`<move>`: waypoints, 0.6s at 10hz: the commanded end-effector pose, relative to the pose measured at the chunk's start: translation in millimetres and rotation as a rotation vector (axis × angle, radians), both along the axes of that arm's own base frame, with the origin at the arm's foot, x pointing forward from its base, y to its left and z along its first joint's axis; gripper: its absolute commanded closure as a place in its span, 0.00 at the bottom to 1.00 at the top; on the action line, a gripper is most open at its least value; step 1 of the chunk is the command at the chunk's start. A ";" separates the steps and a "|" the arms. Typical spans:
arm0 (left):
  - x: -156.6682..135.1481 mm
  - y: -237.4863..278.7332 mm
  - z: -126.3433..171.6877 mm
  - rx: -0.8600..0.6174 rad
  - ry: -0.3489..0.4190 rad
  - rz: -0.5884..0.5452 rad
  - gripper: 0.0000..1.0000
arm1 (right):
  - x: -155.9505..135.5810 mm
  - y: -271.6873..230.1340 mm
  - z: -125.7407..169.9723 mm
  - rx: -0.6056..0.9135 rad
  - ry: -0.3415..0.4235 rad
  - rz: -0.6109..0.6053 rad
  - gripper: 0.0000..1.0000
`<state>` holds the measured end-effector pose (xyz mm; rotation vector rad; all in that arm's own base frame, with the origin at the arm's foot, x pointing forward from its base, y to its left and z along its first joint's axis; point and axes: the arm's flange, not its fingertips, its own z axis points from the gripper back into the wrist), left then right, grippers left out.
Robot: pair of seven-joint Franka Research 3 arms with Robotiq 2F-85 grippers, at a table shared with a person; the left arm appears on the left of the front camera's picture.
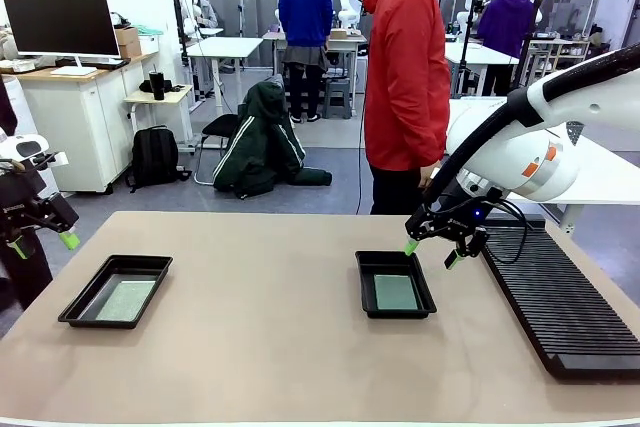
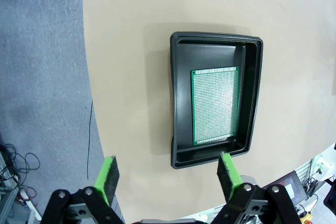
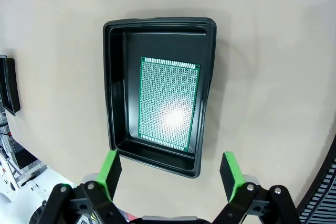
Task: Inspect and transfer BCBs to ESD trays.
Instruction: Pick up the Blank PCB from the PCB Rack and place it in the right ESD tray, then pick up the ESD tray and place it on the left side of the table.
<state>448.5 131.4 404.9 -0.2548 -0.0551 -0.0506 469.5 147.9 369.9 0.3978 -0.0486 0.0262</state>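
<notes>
The front camera sits at the robot's side, looking across the tabletop point(image 1: 260, 347) toward a person point(image 1: 405, 77) at the far edge. Each wrist camera looks steeply down from close above: the left on the left tray point(image 1: 80, 309) point(image 2: 254, 103), the right on the middle tray point(image 1: 364, 292) point(image 3: 115, 98). The front view shares both trays.

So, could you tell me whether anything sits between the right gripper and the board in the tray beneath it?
Nothing visible does. The right gripper hangs open above the right tray, whose board lies uncovered.

Open left tool point(image 2: 168, 174), green board point(image 2: 214, 105) in black tray point(image 2: 181, 103)
</notes>
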 end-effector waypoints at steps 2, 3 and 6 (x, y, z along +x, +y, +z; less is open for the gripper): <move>-1.2 0.5 -1.6 0.000 -0.013 0.000 0.00 | 0.5 0.6 -2.3 0.014 -0.001 0.006 0.00; -1.2 0.5 -1.6 0.000 -0.013 0.000 0.00 | 0.5 0.6 -2.3 0.014 -0.001 0.006 0.00; -1.2 0.5 -1.6 0.000 -0.013 0.000 0.00 | 0.5 0.6 -2.3 0.014 -0.001 0.006 0.00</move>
